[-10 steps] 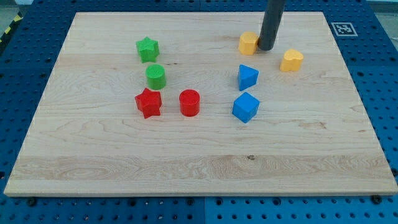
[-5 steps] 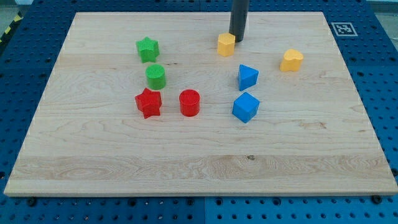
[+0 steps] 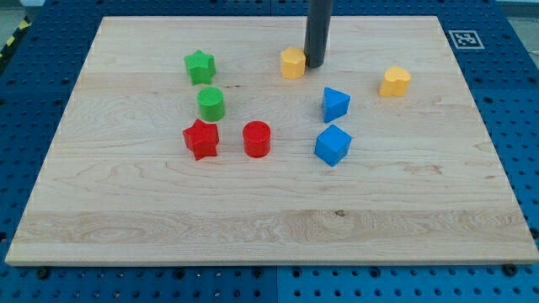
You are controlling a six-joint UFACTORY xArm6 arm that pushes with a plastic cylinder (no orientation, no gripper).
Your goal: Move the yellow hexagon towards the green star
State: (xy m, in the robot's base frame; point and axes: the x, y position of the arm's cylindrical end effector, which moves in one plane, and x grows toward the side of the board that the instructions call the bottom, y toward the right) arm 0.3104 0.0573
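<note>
The yellow hexagon sits on the wooden board near the view's top centre. My tip stands right against its right side, touching or nearly touching it. The green star lies to the view's left of the hexagon, at about the same height, with bare board between them.
A green cylinder sits just below the green star. A red star and a red cylinder lie below that. Two blue blocks sit right of centre. Another yellow block is at the right.
My tip has moved to the view's left and pushed the yellow hexagon leftward, closer to the green star. The other blocks have not moved.
</note>
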